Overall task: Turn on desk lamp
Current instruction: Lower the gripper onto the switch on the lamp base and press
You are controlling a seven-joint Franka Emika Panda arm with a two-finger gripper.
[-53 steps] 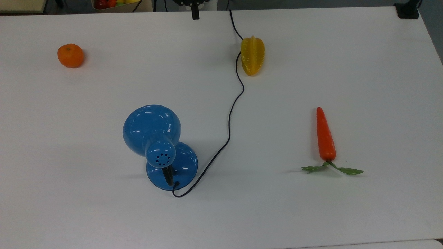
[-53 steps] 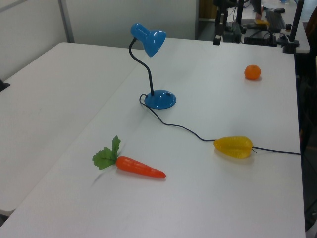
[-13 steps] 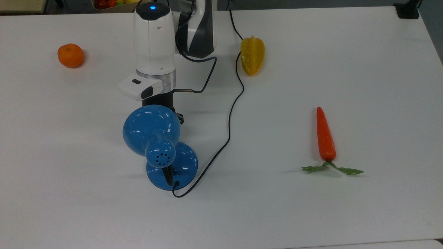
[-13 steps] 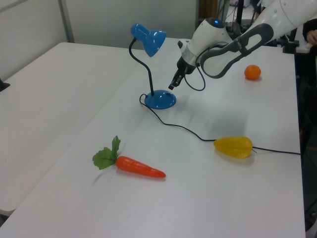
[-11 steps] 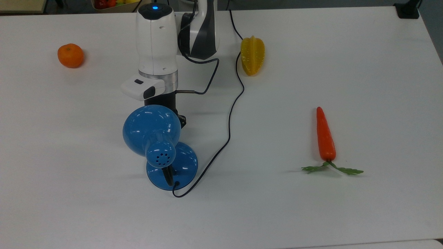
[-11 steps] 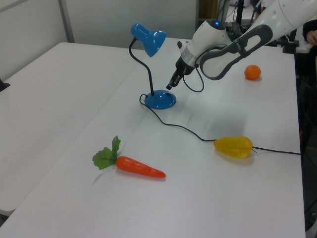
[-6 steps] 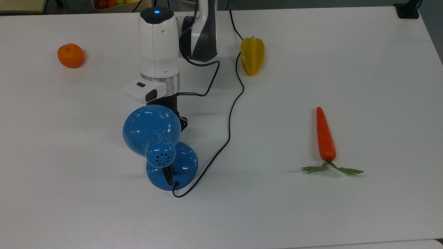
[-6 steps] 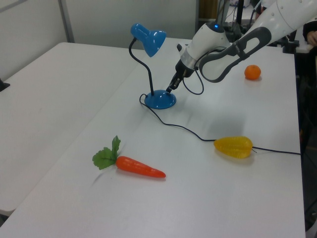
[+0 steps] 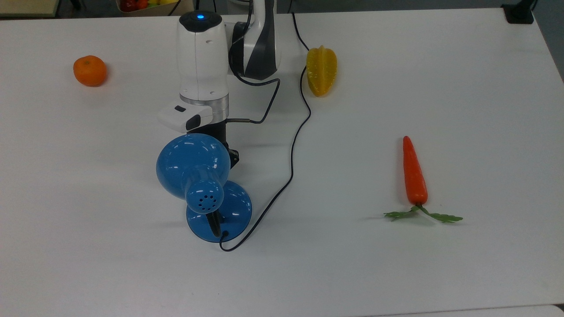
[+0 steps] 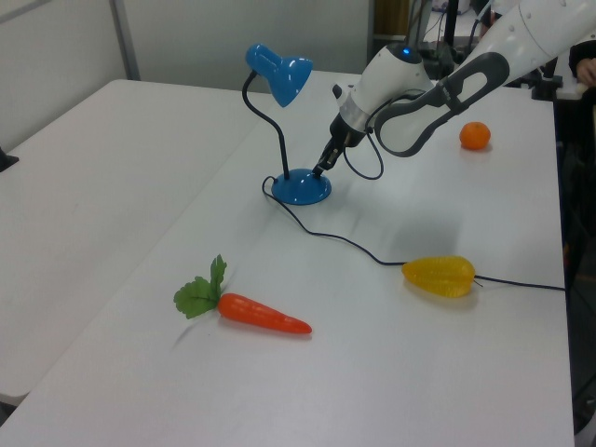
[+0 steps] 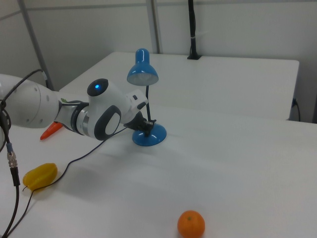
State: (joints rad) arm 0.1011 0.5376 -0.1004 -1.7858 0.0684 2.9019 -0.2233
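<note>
Left view shows the white arm (image 10: 438,79) reaching in from the left view's right, its wrist bent down so the gripper (image 10: 320,169) slants toward the table (image 10: 140,186) with its dark tip just over the rim of the desk lamp (image 10: 300,186) base. The fingers are closed. In the top view the wrist (image 9: 202,66) stands above the lamp's shade, which covers most of the gripper.

The desk lamp (image 9: 194,169) stands upright just beside the gripper. Its thin black neck rises from the round base and curves over, and the long axis of the shade tilts, the open mouth pointing down and toward the arm in the left view. In the right view the shade (image 11: 142,69) opens downward above the gripper (image 11: 147,124). The black cord (image 9: 293,154) trails from the base away past the gripper's side to a yellow starfruit (image 9: 321,70).

An orange (image 9: 90,70) and a carrot (image 9: 414,174) lie well apart from the gripper.

Compared with half a second ago, the gripper sits slightly nearer the base; the lamp has not shifted and is unlit.
</note>
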